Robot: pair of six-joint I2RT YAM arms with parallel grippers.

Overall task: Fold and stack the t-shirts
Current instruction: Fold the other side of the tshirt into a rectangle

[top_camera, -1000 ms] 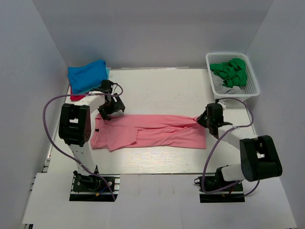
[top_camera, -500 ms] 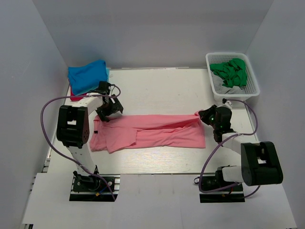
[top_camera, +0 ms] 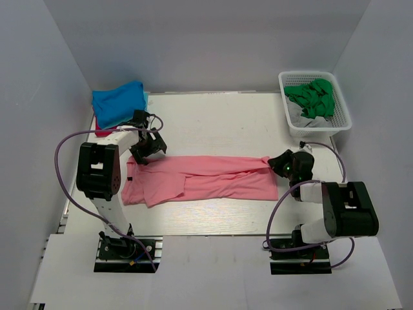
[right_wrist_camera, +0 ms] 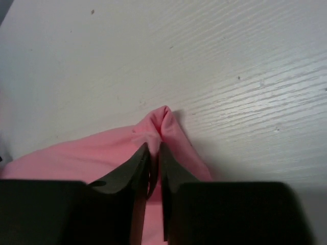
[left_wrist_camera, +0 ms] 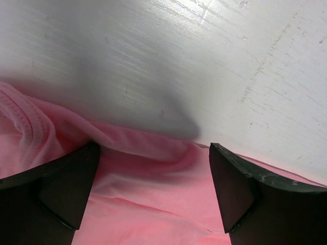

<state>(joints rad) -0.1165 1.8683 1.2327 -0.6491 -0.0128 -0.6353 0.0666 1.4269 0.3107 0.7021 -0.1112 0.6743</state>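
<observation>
Pink shirt (top_camera: 200,177): folded lengthwise into a long band, flat at centre, running 9 to 3 o'clock; 3 o'clock corner bunched into a small peak.
Blue shirt (top_camera: 118,102): folded, at 10 o'clock, atop red shirt (top_camera: 102,132), only its edge showing.
Green shirt (top_camera: 314,97): crumpled, at 2 o'clock, in basket (top_camera: 322,128).

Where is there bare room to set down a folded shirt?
Bare table lies beyond the pink shirt, between blue shirt and basket, and along the near strip by the arm bases. Crowded: the far corners and middle band.
</observation>
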